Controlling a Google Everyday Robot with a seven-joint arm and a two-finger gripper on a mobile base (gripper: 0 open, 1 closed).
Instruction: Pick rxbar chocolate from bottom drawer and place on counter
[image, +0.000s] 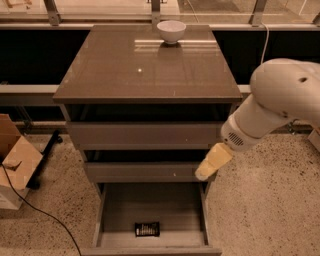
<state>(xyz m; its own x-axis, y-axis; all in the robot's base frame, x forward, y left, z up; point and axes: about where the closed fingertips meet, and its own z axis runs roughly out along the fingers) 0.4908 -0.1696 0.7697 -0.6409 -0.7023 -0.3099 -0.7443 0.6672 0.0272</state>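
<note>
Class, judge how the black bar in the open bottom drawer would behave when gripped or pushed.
The bar lies flat, so it probably slides, not rolls. Small and thin: likely light. The gripper hangs above the drawer, at right.

No readable text for you here. The rxbar chocolate (147, 229), lying on the floor of the open bottom drawer (115, 210), shows pale lines of print on its black wrapper, too small to read. The tool (205, 171) hangs at the right end of the middle drawer front (140, 171); it carries nothing legible either.
</note>
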